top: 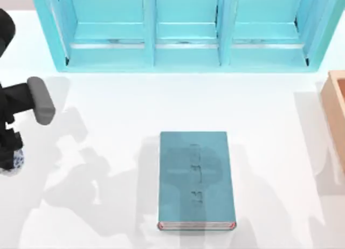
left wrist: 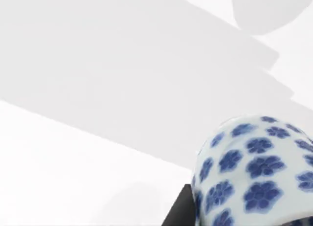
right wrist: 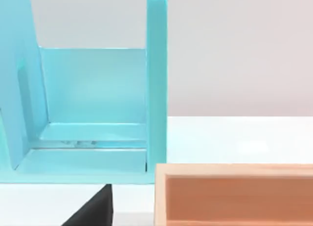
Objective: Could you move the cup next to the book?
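One arm works: left gripper sits over the cup at the table's far left edge, well apart from the book. Fingers' state: cannot tell. Step looks like grasping; next needs a lift and carry rightward.

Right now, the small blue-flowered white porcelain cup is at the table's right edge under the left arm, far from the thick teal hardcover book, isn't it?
Not quite: the small blue-flowered white porcelain cup is at the table's left edge, not the right. The top view shows it there under the left arm, far from the thick teal hardcover book in the middle.
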Robot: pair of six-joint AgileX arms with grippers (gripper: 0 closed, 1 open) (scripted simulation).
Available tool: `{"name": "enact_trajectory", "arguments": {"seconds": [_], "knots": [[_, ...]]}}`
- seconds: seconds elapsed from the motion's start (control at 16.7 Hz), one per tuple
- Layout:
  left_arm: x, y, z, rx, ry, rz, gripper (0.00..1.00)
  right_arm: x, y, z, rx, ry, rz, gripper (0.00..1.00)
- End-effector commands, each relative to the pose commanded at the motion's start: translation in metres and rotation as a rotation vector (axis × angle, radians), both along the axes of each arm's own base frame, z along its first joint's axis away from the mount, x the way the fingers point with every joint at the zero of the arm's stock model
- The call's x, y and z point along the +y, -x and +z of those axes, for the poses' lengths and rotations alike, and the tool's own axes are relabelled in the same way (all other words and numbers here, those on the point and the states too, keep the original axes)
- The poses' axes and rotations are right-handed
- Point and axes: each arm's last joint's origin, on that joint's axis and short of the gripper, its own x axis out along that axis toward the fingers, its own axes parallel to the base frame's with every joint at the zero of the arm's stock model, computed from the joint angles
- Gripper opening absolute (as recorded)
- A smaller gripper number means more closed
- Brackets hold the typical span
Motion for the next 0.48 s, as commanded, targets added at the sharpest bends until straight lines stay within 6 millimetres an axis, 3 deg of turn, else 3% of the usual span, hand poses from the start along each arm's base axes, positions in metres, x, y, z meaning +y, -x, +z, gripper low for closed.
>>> {"name": "enact_trajectory", "arguments": {"seconds": [0.24, 0.48], "knots": [[-0.077, 0.019, 0.007, 0.004, -0.084, 0.328, 0.0, 0.0, 0.0, 0.0, 0.0, 0.0, 0.0, 1.0], [-0.129, 0.045, 0.019, -0.043, -0.132, 0.656, 0.0, 0.0, 0.0, 0.0, 0.0, 0.0, 0.0, 1.0]]}}
